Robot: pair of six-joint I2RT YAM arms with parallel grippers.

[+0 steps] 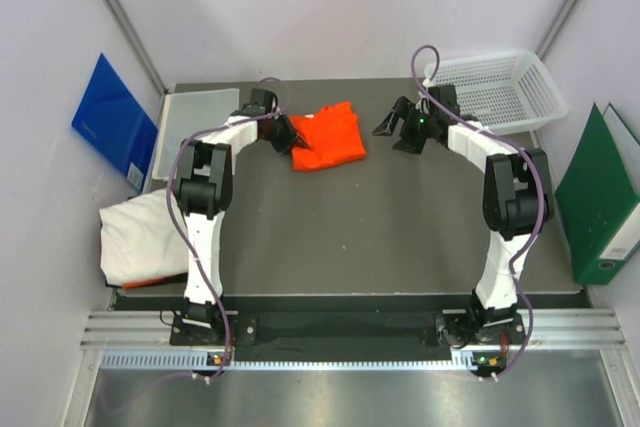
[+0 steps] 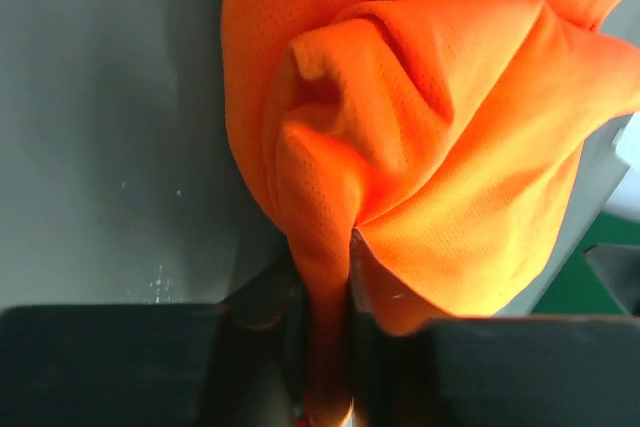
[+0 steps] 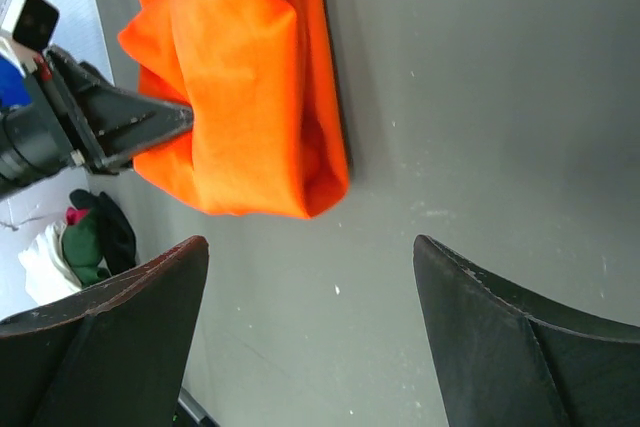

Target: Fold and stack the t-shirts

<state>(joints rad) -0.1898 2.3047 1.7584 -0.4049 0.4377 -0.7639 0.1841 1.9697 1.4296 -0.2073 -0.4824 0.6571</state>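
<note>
The folded orange t-shirt lies at the back middle of the grey table. My left gripper is shut on the shirt's left edge; the left wrist view shows a pinch of orange t-shirt cloth between the jaws of my left gripper. My right gripper is open and empty, just right of the shirt. In the right wrist view my right gripper points at bare table below the orange t-shirt. The white t-shirt lies folded on a stack at the table's front left corner.
A white mesh basket stands at the back right. A clear plastic sheet lies at the back left. A blue folder leans on the left wall, a green binder on the right.
</note>
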